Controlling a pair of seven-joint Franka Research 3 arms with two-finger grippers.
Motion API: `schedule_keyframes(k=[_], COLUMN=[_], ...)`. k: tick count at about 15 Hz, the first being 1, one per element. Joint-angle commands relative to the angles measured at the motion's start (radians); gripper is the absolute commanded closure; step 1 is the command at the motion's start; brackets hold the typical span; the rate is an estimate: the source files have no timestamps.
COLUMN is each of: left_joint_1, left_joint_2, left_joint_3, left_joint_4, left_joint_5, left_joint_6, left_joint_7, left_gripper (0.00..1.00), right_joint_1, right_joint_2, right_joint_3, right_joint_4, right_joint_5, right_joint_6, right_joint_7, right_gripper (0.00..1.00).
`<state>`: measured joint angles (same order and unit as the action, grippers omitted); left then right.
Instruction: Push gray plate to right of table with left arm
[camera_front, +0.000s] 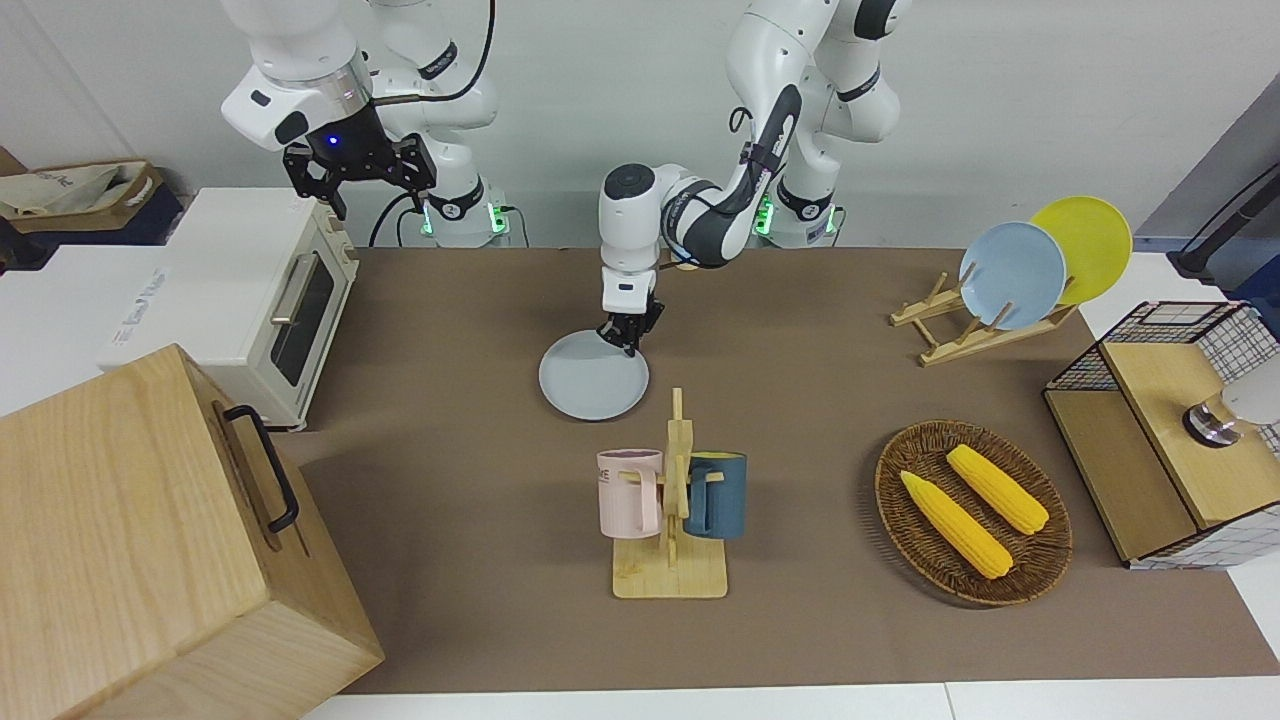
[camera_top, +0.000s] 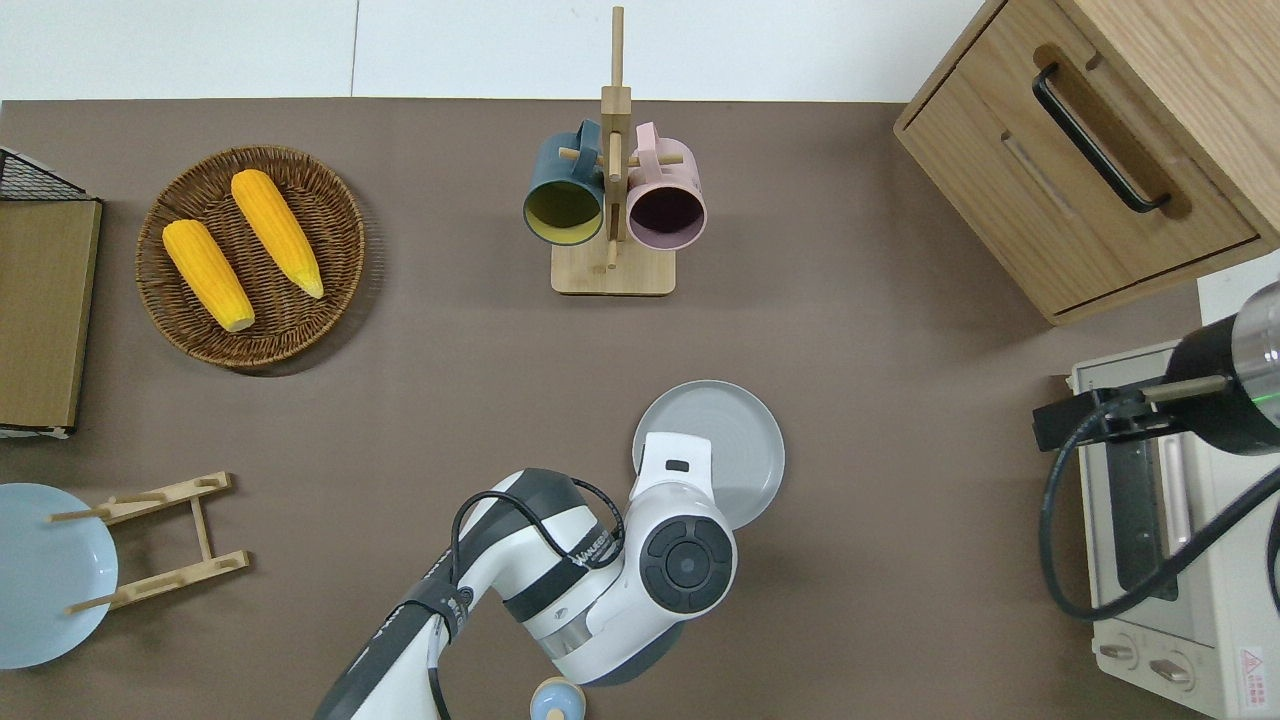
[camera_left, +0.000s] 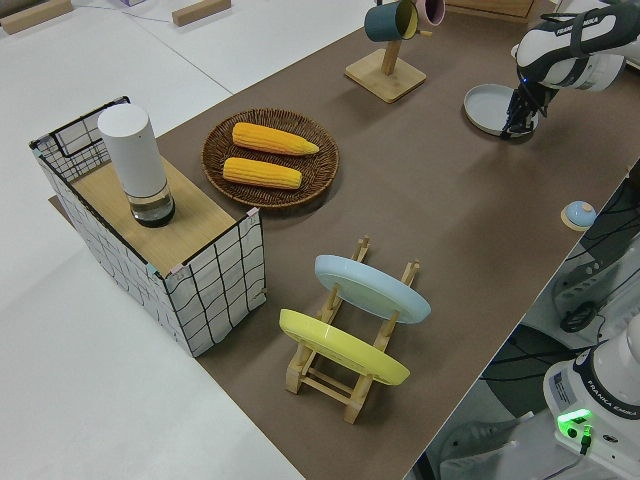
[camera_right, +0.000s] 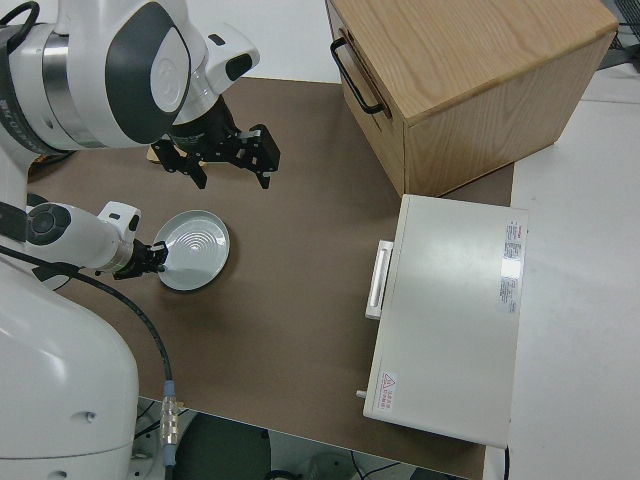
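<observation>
The gray plate (camera_front: 593, 388) lies flat on the brown table (camera_front: 450, 330) near its middle, nearer to the robots than the mug rack. It also shows in the overhead view (camera_top: 740, 440), the left side view (camera_left: 488, 105) and the right side view (camera_right: 197, 250). My left gripper (camera_front: 625, 341) is shut, its tips down on the plate at the rim nearest the robots. In the overhead view the left wrist hides the gripper and part of the plate. My right gripper (camera_front: 358, 170) is open and parked.
A mug rack (camera_front: 670, 500) with a pink and a blue mug stands close to the plate. Toward the right arm's end are a toaster oven (camera_front: 270, 300) and a wooden cabinet (camera_front: 150, 540). Toward the left arm's end are a corn basket (camera_front: 972, 512) and a plate rack (camera_front: 1010, 275).
</observation>
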<state>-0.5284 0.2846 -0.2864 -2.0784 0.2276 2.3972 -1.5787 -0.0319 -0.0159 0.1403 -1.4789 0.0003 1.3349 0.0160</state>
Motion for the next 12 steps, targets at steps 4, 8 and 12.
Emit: schedule_keyframes(k=[4, 8, 12], left_joint_1=[-0.029, -0.016, 0.01], left_joint_2=[0.103, 0.091, 0.041], left_joint_3=[-0.003, -0.002, 0.0], left_joint_4=[0.087, 0.135, 0.162], left_joint_5=[0.093, 0.036, -0.055], left_joint_6=[-0.087, -0.16, -0.271], left_joint_7=[-0.021, 0.049, 0.175], left_gripper=[0.01, 0.0, 0.0], right_joint_1=[-0.019, -0.019, -0.019], right_joint_2=[-0.002, -0.002, -0.002], right_joint_3=[0.016, 0.016, 0.016], right_joint_4=[0.009, 0.009, 0.009], right_joint_5=[0.004, 0.004, 0.004], right_joint_6=[-0.016, -0.016, -0.016], right_joint_7=[0.012, 0.012, 0.012], right_gripper=[0.017, 0.017, 0.017])
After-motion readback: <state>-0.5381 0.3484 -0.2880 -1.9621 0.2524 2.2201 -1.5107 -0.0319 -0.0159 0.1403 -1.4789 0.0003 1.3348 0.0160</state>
